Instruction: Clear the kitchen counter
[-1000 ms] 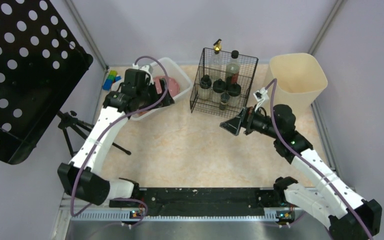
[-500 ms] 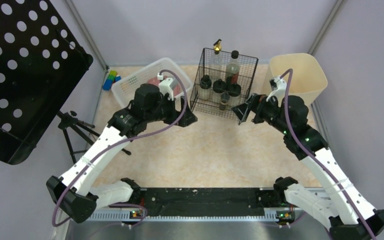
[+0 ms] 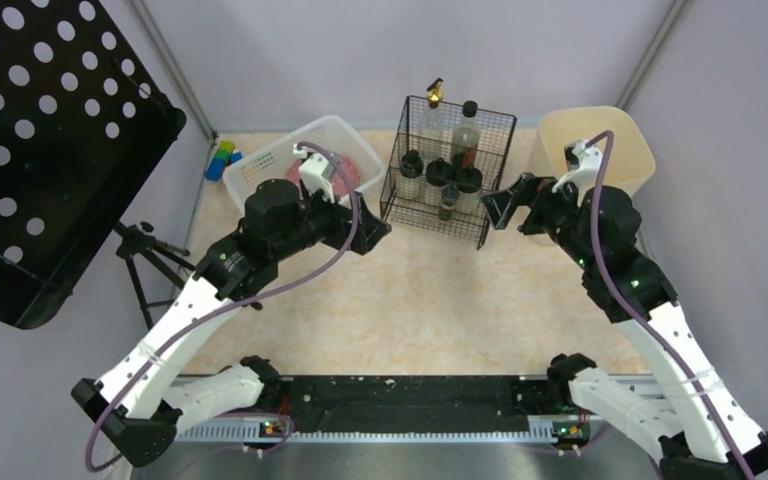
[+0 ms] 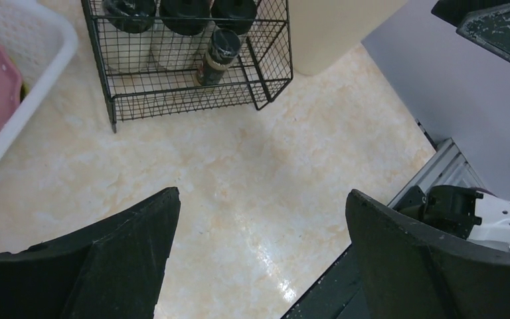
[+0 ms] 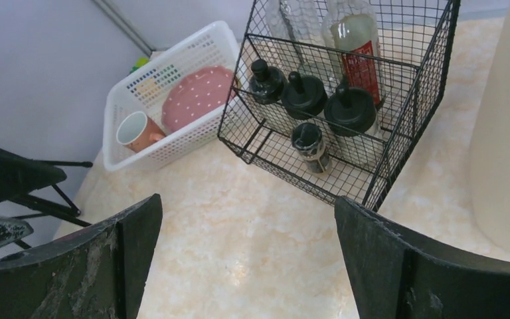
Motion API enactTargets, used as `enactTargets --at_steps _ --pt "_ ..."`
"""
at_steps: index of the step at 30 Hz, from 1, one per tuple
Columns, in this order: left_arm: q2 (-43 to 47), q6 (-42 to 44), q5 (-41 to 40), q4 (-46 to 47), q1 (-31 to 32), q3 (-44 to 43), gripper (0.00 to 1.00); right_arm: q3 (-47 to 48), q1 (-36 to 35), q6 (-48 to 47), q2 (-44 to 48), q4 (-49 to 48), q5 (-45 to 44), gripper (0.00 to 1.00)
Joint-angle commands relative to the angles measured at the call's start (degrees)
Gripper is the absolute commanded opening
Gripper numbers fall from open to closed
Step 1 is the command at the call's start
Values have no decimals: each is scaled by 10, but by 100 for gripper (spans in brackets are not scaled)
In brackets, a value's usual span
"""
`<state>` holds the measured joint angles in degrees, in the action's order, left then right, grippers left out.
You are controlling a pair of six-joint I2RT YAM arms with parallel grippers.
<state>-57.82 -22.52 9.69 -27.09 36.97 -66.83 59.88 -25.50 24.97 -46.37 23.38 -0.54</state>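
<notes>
Pink-beige stone worktop (image 3: 400, 300) lies under both arms, and the tidying looks nearly done. The left pincer (image 4: 262, 196) and right pincer (image 5: 247, 201) are both wide open, holding nothing. Next, look for anything loose. I count one white basket (image 3: 260, 162), one wire rack (image 3: 400, 205) and one cream bin (image 3: 625, 130).

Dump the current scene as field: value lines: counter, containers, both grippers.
surface: kitchen counter, beige marbled
back left: white basket holding pink plate and cup
back centre: wire rack with bottles and jars
back right: beige bin
left gripper: open, empty, over counter
right gripper: open, empty, over counter
</notes>
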Motion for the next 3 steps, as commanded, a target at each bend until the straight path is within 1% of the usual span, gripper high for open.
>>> enactTargets --at_steps 1,3 --pt "15 13 -30 36 3 12 99 38 -7 -35 -7 6 26 99" --pt "17 14 -37 43 2 22 99 31 -7 -21 -6 2 2 99"
